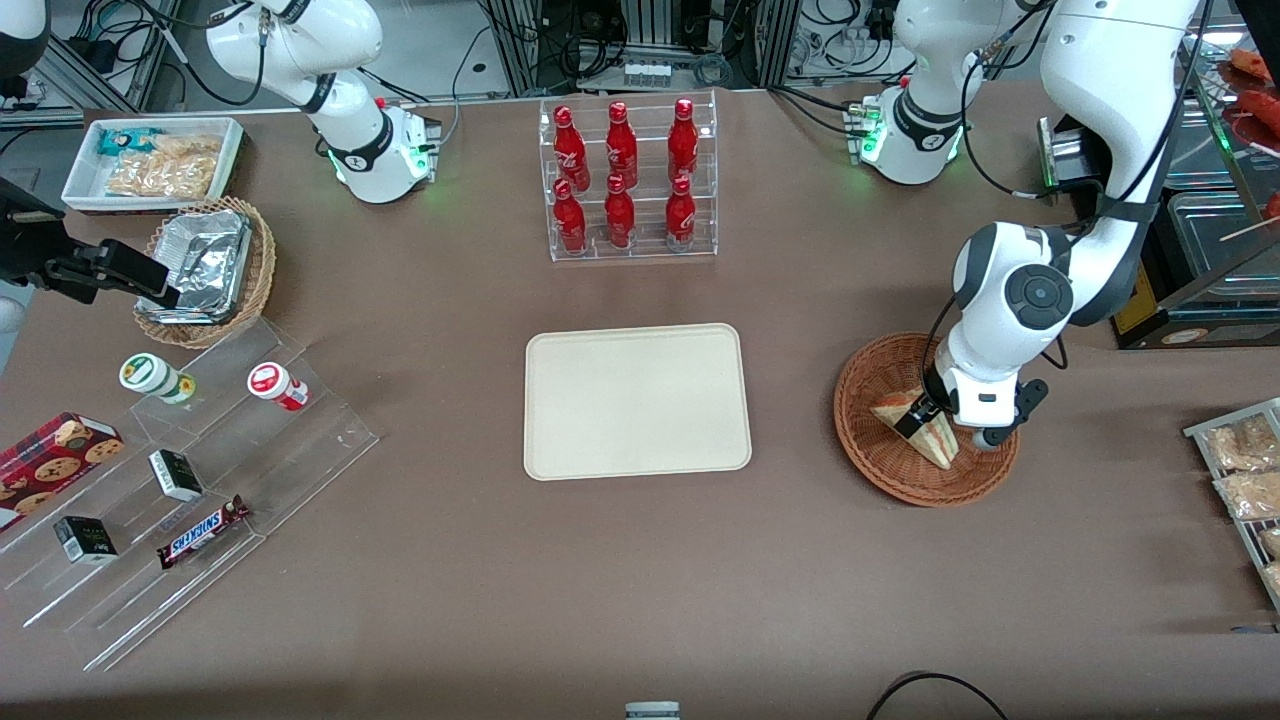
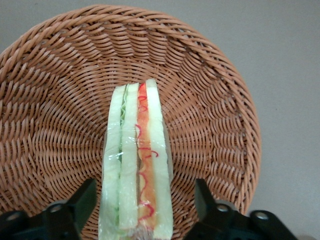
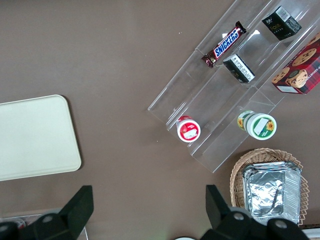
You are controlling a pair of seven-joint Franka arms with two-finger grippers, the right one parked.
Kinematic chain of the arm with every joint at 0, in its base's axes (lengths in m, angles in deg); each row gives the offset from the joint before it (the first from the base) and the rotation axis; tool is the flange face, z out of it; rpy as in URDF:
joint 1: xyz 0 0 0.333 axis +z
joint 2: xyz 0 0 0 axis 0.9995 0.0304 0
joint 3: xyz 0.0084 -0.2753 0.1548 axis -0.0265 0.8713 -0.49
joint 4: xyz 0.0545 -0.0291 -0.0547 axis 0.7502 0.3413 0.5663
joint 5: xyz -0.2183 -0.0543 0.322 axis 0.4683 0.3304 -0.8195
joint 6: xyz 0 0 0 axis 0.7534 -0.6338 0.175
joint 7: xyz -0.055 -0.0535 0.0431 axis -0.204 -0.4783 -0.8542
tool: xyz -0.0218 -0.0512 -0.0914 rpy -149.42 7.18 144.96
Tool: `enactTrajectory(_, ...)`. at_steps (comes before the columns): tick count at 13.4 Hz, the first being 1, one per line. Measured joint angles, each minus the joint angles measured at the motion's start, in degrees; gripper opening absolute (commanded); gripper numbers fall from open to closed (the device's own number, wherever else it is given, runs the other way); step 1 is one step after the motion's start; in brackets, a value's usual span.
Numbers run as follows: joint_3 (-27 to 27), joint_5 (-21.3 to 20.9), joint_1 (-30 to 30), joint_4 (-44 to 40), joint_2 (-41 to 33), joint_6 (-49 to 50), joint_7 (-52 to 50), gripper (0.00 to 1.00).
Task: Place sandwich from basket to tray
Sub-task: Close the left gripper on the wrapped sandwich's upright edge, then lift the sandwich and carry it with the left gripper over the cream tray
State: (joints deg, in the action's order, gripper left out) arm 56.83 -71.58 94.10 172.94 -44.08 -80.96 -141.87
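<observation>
The sandwich (image 1: 925,430) is a wrapped triangular wedge of white bread with green and red-orange layers, lying in the round reddish-brown wicker basket (image 1: 870,440) toward the working arm's end of the table. In the left wrist view the sandwich (image 2: 137,165) stands on edge between my two black fingers (image 2: 75,207), with a gap on each side. The left gripper (image 1: 938,415) is down in the basket (image 2: 210,100), open around the sandwich. The cream-beige tray (image 1: 636,400) lies flat at the table's middle and also shows in the right wrist view (image 3: 35,137).
A clear rack of red bottles (image 1: 627,180) stands farther from the front camera than the tray. Toward the parked arm's end are a clear stepped shelf of snacks (image 1: 180,480), a lighter wicker basket with a foil container (image 1: 205,270) and a white snack bin (image 1: 155,160). Bagged snacks (image 1: 1245,470) lie at the working arm's end.
</observation>
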Motion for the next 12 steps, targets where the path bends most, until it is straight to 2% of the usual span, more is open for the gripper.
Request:
enactTrajectory(2, 0.0, -0.02, 0.03, -0.01, 0.65, 0.0, 0.0, 0.16)
enactTrajectory(4, 0.0, -0.02, 0.02, -0.02, 0.81, 0.0, 0.0, 0.09)
enactTrajectory(8, 0.01, -0.18, 0.02, -1.12, 0.65, 2.21, 0.0, 0.07)
enactTrajectory(12, 0.85, -0.39, -0.17, -13.0, -2.2, 24.44, 0.88, 0.07)
